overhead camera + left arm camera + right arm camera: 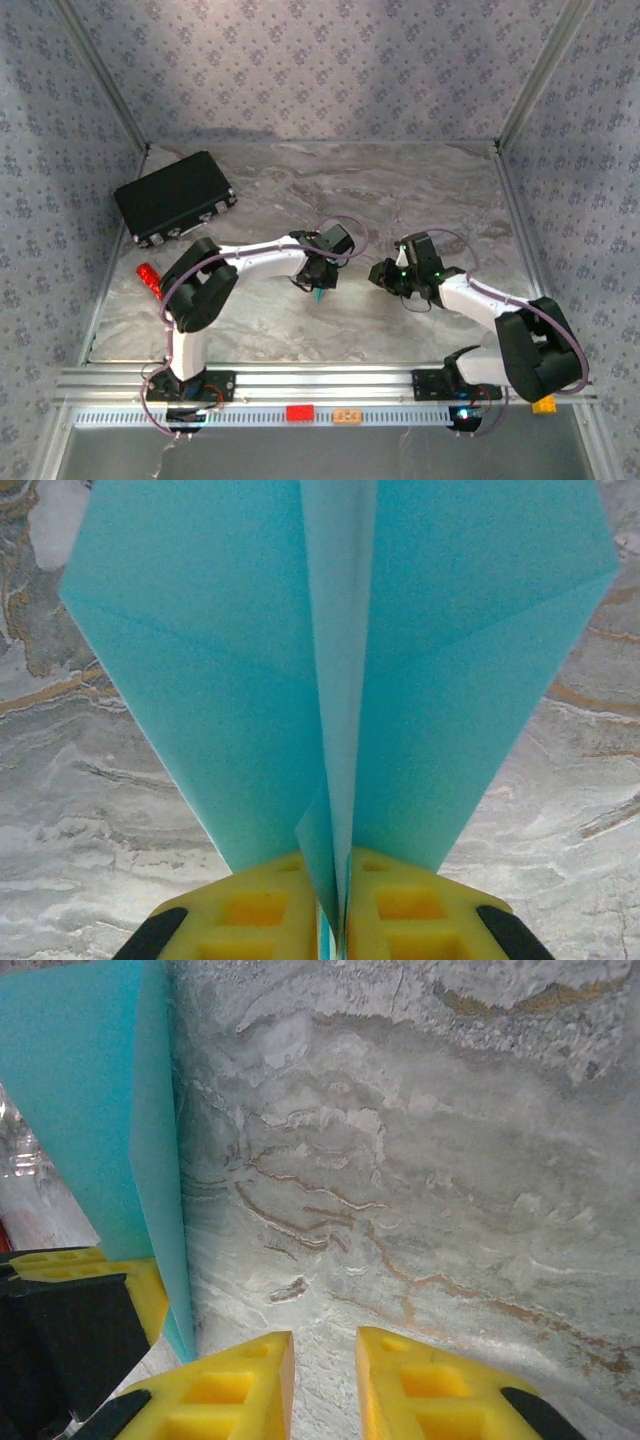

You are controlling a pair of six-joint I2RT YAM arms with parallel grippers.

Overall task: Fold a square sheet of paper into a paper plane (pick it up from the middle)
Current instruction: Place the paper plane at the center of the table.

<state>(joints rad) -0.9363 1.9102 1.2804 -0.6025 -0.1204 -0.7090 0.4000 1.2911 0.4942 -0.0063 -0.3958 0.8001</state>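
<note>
Near the middle of the table [400, 190], between the two arms, the paper plane [220, 680] is held by its centre keel. The yellow pads of the left gripper [335, 912] are pressed together on that folded spine, and the two wings fan out to either side over the marble top. Just beside it sits the right gripper [325, 1380], its jaws a little apart with only bare table between them and one cyan edge of the plane standing close on its left. The folds look finished (a keel, layered wings, a dart outline), so I judge the step in hand to be setting the plane down, or else giving the spine one last firming. Whether the paper already touches the table I cannot tell, so the safe course is to lower it until the keel's edge plainly rests on the surface before letting go. The pads should part slowly and evenly, since paper this thin may cling to one pad or spring open and tip the plane onto a wing. The grip ought to stay low on the spine and never ride up into the wings, which would crumple. The right gripper does best by keeping clear of that near edge. If it must help, it should steady the wing from above along the crease, not nudge it sideways.
</note>
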